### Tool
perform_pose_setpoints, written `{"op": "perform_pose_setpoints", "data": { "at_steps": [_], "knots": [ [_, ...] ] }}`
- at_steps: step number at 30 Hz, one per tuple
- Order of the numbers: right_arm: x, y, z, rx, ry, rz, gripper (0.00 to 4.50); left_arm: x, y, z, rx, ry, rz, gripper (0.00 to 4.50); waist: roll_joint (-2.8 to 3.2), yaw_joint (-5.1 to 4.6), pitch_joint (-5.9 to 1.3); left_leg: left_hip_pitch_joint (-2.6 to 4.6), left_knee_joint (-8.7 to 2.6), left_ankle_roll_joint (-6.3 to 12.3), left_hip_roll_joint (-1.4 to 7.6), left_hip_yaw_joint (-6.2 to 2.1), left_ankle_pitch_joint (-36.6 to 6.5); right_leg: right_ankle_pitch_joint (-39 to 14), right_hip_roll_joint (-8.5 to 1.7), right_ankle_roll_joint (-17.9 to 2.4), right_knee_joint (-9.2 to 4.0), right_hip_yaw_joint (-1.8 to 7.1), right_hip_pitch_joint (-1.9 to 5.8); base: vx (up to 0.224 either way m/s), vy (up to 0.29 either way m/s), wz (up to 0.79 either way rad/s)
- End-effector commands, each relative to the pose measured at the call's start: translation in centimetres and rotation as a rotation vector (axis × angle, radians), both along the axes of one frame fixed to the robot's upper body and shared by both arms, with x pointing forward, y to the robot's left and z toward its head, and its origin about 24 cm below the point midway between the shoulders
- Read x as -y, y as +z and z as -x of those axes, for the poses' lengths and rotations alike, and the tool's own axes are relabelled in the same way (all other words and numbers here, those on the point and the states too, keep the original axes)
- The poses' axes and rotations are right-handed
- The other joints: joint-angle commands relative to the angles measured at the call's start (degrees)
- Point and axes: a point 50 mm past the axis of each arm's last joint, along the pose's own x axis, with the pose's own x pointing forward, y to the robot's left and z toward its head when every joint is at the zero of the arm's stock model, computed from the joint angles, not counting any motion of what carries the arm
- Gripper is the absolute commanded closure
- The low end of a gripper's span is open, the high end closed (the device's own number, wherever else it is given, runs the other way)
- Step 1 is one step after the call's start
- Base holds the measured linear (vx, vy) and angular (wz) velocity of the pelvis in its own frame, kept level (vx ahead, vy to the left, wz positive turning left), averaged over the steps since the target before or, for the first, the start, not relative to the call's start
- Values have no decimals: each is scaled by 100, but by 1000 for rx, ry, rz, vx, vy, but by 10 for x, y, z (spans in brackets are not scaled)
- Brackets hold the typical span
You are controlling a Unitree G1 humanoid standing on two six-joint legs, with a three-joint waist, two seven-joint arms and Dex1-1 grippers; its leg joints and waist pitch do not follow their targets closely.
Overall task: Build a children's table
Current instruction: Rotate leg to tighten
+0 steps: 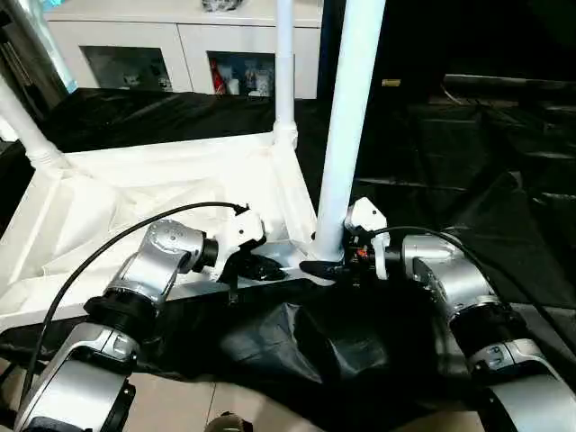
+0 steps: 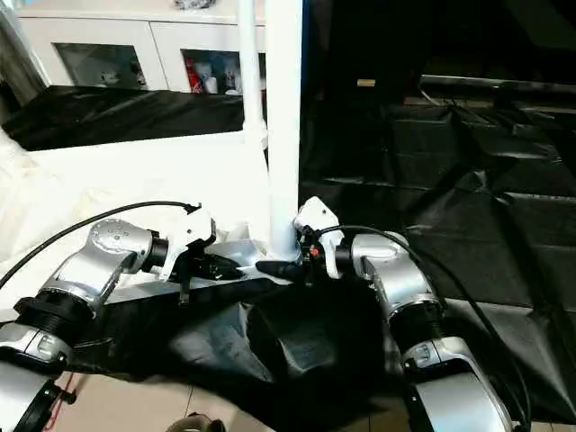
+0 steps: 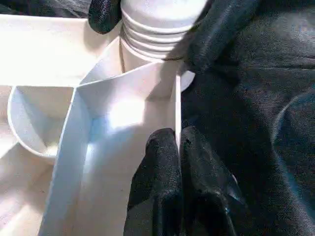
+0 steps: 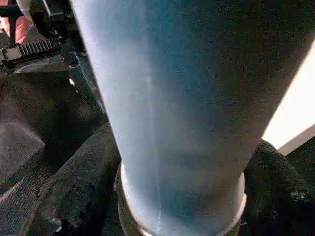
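Note:
The white table top (image 1: 135, 198) lies upside down on black cloth, ribbed underside up. Legs stand in its far-left socket (image 1: 22, 126) and back-right socket (image 1: 284, 72). A third leg (image 1: 346, 126) stands upright in the near-right corner socket. My right gripper (image 1: 326, 266) is shut around this leg's base, one black finger (image 4: 74, 187) on each side of the tube (image 4: 172, 98). My left gripper (image 3: 178, 142) is shut on the top's thin near rim (image 3: 177, 98), just beside that corner. The leg's threaded end (image 3: 152, 29) sits in the socket.
A white cabinet with glass doors (image 1: 180, 45) stands behind the work. Black cloth (image 1: 468, 162) covers the surface to the right and hangs over the near edge. Tiled floor (image 1: 180, 396) shows below it. A black cable (image 1: 90, 261) arcs over my left forearm.

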Motion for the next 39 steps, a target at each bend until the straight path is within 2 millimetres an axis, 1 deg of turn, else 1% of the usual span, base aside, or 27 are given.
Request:
{"op": "perform_pose_setpoints", "data": {
  "at_steps": [1,4,5,6,7,8,9,10,11,12,13,14,16,17,19,22,23,25,26,27,29,31,32,34,35,38,39],
  "knots": [
    [-19,-1,7,-25,72,-41,143,11,6,0,27,-32,27,450,-63,-8,-428,121,-370,324,150,-42,-1001,-441,-301,-1491,-327,211,276,0,0,0],
    [-23,-4,5,-25,9,-58,166,13,6,-3,41,1,38,450,-61,-8,-427,118,-371,327,151,-42,-974,-420,-302,-1484,-325,212,270,0,0,0],
    [-28,-9,-7,-13,-191,-46,172,18,7,-11,57,107,53,450,-66,-21,-416,119,-382,289,154,-41,-998,-496,-305,-1469,-332,218,258,0,0,0],
    [-28,-9,-7,-13,-191,-46,175,18,7,-11,57,107,53,450,-49,-55,-393,132,-404,167,138,-48,-1155,-774,-312,-1457,-365,222,229,0,0,0],
    [-29,-10,-9,-11,-233,-42,175,19,7,-13,60,130,55,450,-61,-63,-394,144,-415,105,135,-53,-1257,-956,-317,-1413,-386,220,242,0,0,0],
    [-32,-13,-16,-10,-356,-44,176,23,7,-21,71,232,50,450,-63,-116,-377,161,-427,-30,124,-51,-1432,-1257,-313,-1337,-414,238,223,0,0,0],
    [-34,-14,-19,-11,-430,-44,177,25,7,-25,75,284,50,450,-62,-114,-382,168,-428,-69,122,-64,-1464,-1341,-330,-1304,-422,236,229,0,0,0],
    [-36,-15,-23,-22,-516,-48,177,28,7,-29,76,347,56,450,-63,-136,-387,173,-426,-94,121,-56,-1447,-1337,-320,-1289,-420,243,221,0,0,0],
    [-37,-16,-26,-31,-579,-49,178,31,8,-33,72,393,68,450,-74,-148,-386,154,-425,-97,107,-66,-1421,-1354,-323,-1259,-436,237,241,0,0,0],
    [-40,-17,-29,-40,-654,-53,178,36,9,-37,79,444,77,450,-66,-150,-397,142,-411,-67,102,-53,-1308,-1212,-319,-1243,-421,244,240,0,0,0],
    [-40,-17,-29,-40,-654,-53,178,36,9,-37,79,444,77,450,-67,-160,-401,135,-407,-58,97,-54,-1239,-1114,-315,-1254,-414,247,242,0,0,0],
    [-51,-17,-30,-31,-707,-46,178,45,10,-41,90,487,86,450,-51,-138,-420,126,-385,11,90,-47,-1059,-776,-303,-1287,-393,238,245,0,0,0],
    [-56,-17,-30,-15,-703,-36,178,48,11,-41,95,496,86,450,-61,-124,-432,118,-382,61,83,-50,-987,-611,-296,-1299,-376,227,268,0,0,0],
    [-61,-17,-29,-18,-680,-52,178,51,11,-41,100,483,89,450,-57,-127,-430,100,-378,128,83,-53,-939,-474,-298,-1326,-363,219,280,0,0,0],
    [-65,-16,-27,-22,-655,-74,108,54,11,-40,104,462,91,450,-52,-116,-439,110,-372,229,92,-50,-921,-314,-293,-1361,-351,215,286,0,0,0],
    [-67,-14,-27,-20,-621,-88,108,55,9,-37,104,419,89,450,-57,-129,-424,107,-381,266,94,-48,-1020,-402,-296,-1372,-368,212,291,0,0,0],
    [-66,-12,-27,18,-587,-71,102,53,7,-34,107,394,87,450,-59,-127,-419,111,-386,251,99,-50,-1084,-544,-307,-1353,-383,214,290,0,0,0],
    [-64,-11,-27,25,-556,-70,102,51,6,-33,103,383,83,450,-57,-129,-426,112,-383,238,101,-49,-1076,-534,-306,-1352,-375,218,291,0,0,0],
    [-63,-11,-26,26,-529,-72,102,50,5,-32,101,373,79,450,-66,-126,-425,111,-384,253,105,-50,-1071,-507,-305,-1366,-371,215,295,0,0,0],
    [-60,-11,-24,29,-465,-72,102,47,3,-28,91,328,74,450,-70,-129,-426,106,-379,280,107,-45,-1018,-419,-299,-1376,-360,217,297,0,0,0],
    [-55,-9,-18,32,-336,-75,102,41,0,-21,75,239,59,450,-84,-104,-434,68,-354,439,110,-40,-867,-126,-287,-1395,-326,199,342,0,0,0],
    [-51,-8,-14,36,-252,-71,102,38,-1,-16,59,188,55,450,-77,-112,-439,82,-342,525,116,-33,-790,-6,-280,-1456,-311,194,318,0,0,0],
    [-49,-8,-12,39,-219,-67,102,37,-1,-15,52,175,54,450,-88,-114,-431,81,-347,532,118,-28,-809,-49,-282,-1463,-319,196,317,0,0,0],
    [-43,-8,-7,41,-128,-49,102,33,-2,-11,50,120,45,450,-87,-105,-430,88,-346,525,129,-29,-857,-198,-291,-1484,-325,199,311,0,0,0],
    [-37,-7,-3,35,-53,-37,102,30,-2,-6,38,55,42,450,-78,-95,-418,101,-361,489,138,-33,-944,-375,-295,-1479,-350,199,298,0,0,0],
    [-33,-6,1,29,3,-31,102,25,-2,-1,21,5,33,450,-79,-93,-407,115,-384,396,156,-35,-1131,-627,-292,-1460,-358,210,281,0,0,0],
    [-31,-5,2,24,26,-30,102,23,-2,0,21,-14,25,450,-57,-94,-401,126,-389,365,162,-33,-1219,-694,-296,-1473,-367,215,262,0,0,0]
  ]
}}
